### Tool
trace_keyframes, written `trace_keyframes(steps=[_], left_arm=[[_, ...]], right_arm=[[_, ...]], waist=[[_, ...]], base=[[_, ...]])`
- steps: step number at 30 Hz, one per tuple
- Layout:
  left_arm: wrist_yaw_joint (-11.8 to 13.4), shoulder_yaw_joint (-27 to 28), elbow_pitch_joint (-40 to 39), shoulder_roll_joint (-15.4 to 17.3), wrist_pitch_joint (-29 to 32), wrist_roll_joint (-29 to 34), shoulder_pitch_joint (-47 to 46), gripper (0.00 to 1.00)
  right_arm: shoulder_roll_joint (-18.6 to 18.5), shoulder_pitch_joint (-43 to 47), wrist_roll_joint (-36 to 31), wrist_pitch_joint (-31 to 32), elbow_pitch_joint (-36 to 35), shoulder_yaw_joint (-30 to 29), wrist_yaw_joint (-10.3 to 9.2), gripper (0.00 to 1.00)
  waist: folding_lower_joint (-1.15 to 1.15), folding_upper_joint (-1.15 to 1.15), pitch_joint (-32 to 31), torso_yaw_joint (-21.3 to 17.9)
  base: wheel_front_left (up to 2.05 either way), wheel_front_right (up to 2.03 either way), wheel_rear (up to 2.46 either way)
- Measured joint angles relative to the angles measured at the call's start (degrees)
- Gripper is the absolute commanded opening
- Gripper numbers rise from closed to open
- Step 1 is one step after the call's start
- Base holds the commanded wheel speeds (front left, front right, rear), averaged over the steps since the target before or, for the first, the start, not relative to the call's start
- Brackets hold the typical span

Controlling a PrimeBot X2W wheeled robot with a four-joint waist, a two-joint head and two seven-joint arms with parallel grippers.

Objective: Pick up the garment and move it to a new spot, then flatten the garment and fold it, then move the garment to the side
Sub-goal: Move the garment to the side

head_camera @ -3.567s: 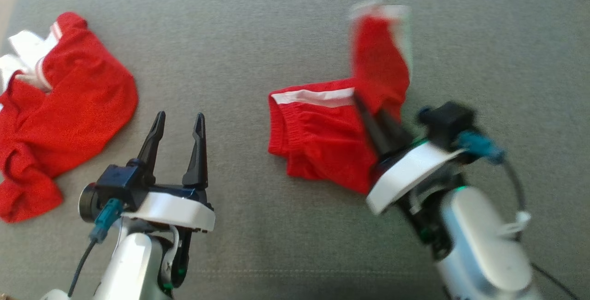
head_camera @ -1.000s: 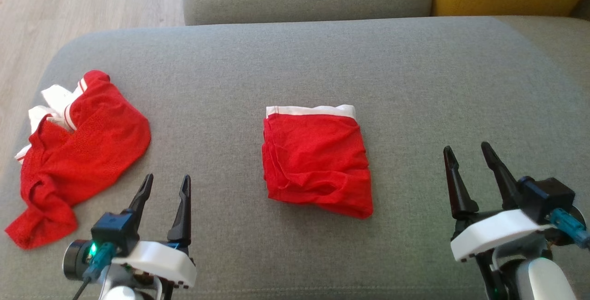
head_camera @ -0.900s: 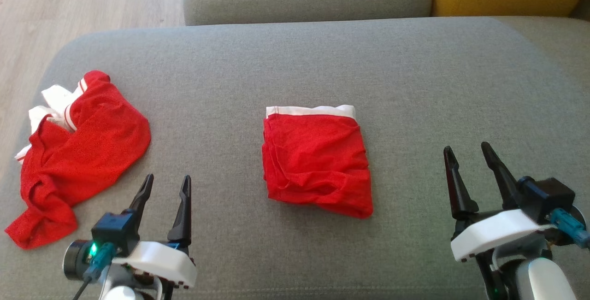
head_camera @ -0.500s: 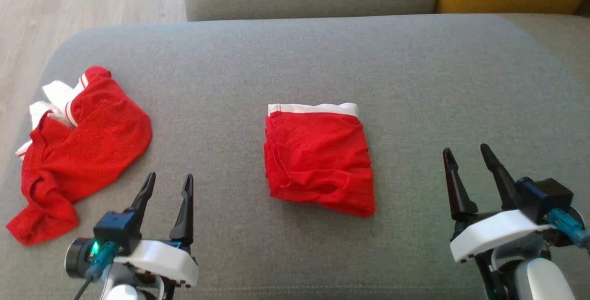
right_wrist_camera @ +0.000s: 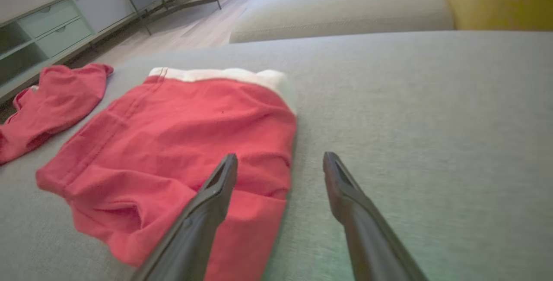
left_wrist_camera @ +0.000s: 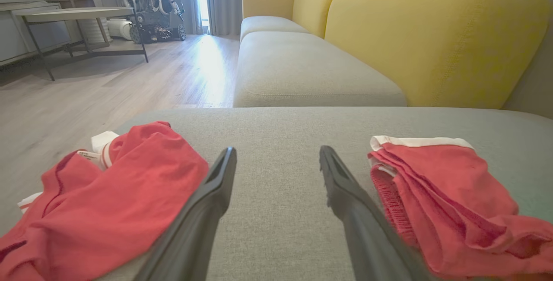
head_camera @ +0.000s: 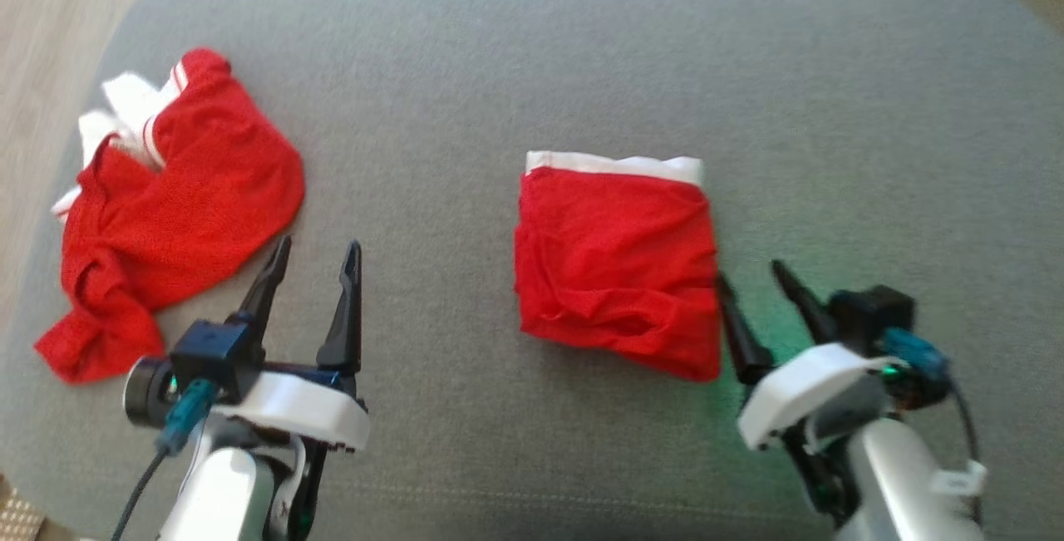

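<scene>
Folded garment [head_camera: 617,263] mid-frame on grey cushion [head_camera: 532,51]; both grippers empty.
Head view: left gripper [head_camera: 321,242] lower left, splayed; right gripper [head_camera: 748,271] lower right, splayed, just beside garment's right edge; crumpled red cloth [head_camera: 174,209] upper left. Left wrist view: garment right, cloth left. Right wrist view: garment centre-left.

grey cushion [head_camera: 532,51] | crumpled red cloth [head_camera: 174,209] at left end | yellow backrest [left_wrist_camera: 432,35] | wooden floor [left_wrist_camera: 108,82]
</scene>
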Motion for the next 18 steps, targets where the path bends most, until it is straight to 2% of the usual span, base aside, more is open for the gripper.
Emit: trace_keyframes(steps=[6,13,14,16,18], left_arm=[[-0.5,-0.3,1.3,-0.5,-1.2,0.0,-2.5,1.00],[-0.5,-1.0,2.4,-1.3,-2.0,0.1,-4.6,1.00],[-0.5,-1.0,2.6,-1.3,-2.0,0.1,-4.6,1.00],[-0.5,-1.0,2.8,-1.3,-2.4,0.1,-4.6,1.00],[-0.5,-0.9,2.9,-1.3,-2.4,0.1,-4.6,1.00]], right_arm=[[0.0,-5.9,0.9,0.5,11.5,2.8,0.00,1.00],[-0.2,-10.7,2.8,0.9,16.0,3.9,0.00,1.00],[-0.3,-10.9,3.1,0.9,16.2,4.3,0.00,0.85],[-0.3,-11.0,4.0,1.1,16.3,5.0,0.00,0.00],[-0.3,-11.0,3.9,1.3,16.2,5.4,0.00,0.00]], waist=[[0.00,0.00,3.6,2.0],[0.00,0.00,5.8,3.3],[0.00,0.00,5.8,3.2],[0.00,0.00,5.7,2.7],[0.00,0.00,5.5,2.0]], base=[[0.00,0.00,0.00],[0.00,0.00,0.00],[0.00,0.00,0.00],[0.00,0.00,0.00],[0.00,0.00,0.00]])
